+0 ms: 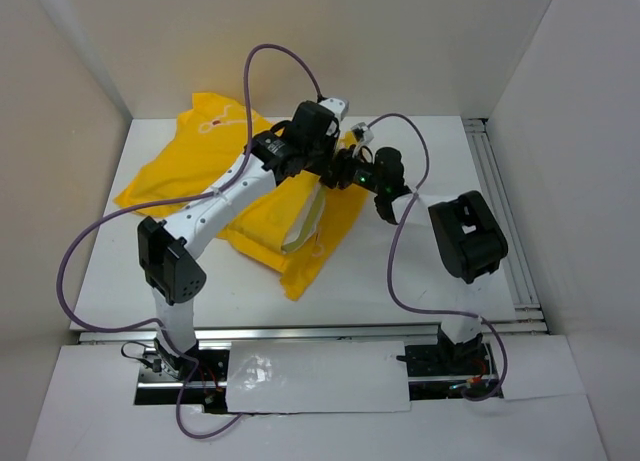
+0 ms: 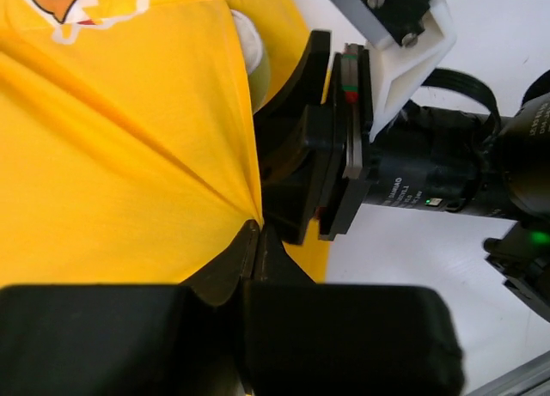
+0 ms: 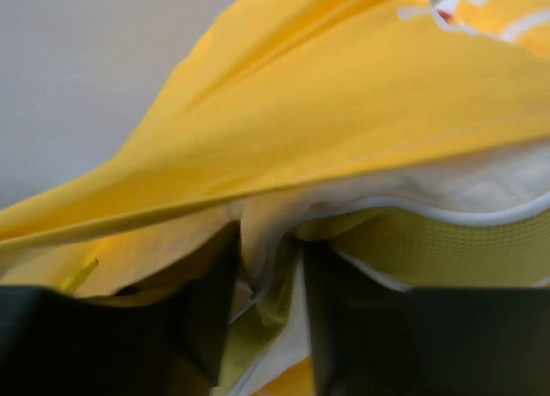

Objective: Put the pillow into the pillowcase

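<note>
Insertion step: pillow (image 1: 302, 229) sits partly inside pillowcase (image 1: 180, 166) mouth; left gripper (image 2: 255, 233) pinches the yellow cloth; right gripper (image 3: 273, 276) straddles pillow edge, hold cannot be told; next move likely needs pillow pushed deeper.

Mostly cloth: pillowcase (image 1: 190, 161) is showing as thin yellow fabric, matt, creasing softly, with the print sitting flat on it. pillow (image 3: 481, 185) is looking like cream woven cloth with white piping and a coarse yellow-green mesh band (right wrist view only). left claw (image 2: 256, 228) and right claw (image 3: 271, 241) are reading as black matt plastic. desk (image 1: 420, 271) is looking smooth, white, matt. rail (image 1: 500, 181) is gleaming like brushed metal; cable (image 1: 75, 251) is looking rubbery.
</note>
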`<state>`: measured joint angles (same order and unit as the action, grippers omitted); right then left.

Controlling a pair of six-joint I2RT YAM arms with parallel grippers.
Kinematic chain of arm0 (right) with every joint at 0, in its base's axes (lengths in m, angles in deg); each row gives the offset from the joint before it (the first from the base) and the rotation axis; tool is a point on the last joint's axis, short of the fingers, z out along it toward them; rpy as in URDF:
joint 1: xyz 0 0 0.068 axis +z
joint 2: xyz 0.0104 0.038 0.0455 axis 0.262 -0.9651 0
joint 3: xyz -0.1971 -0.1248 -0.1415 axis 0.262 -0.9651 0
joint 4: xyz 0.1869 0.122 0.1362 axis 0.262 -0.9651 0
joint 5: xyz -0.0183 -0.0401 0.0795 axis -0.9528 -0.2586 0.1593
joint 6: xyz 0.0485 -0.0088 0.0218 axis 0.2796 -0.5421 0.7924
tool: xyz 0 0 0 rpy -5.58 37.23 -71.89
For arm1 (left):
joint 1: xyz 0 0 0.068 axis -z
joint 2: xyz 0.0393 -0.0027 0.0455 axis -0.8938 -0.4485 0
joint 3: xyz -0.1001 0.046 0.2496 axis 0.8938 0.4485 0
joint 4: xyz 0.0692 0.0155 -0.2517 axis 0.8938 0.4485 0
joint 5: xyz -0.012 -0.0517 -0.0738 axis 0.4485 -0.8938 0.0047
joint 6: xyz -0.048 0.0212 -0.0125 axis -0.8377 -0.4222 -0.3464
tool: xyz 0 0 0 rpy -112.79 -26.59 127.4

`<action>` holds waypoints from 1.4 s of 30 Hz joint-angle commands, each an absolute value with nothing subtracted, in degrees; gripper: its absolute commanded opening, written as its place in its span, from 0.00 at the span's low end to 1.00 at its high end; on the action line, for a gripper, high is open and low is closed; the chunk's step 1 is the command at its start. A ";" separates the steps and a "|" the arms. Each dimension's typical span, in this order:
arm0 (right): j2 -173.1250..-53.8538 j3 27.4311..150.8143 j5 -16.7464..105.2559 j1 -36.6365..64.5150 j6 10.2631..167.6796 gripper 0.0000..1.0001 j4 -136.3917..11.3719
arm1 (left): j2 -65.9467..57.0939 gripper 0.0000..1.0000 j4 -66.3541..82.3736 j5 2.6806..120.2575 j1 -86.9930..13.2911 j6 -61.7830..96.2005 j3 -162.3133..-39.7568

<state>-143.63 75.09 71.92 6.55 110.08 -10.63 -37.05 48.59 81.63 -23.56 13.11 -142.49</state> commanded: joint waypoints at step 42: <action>-102.80 60.86 50.15 -0.43 100.61 0.91 -72.39 | -40.66 0.00 49.87 87.06 -23.79 14.89 -141.90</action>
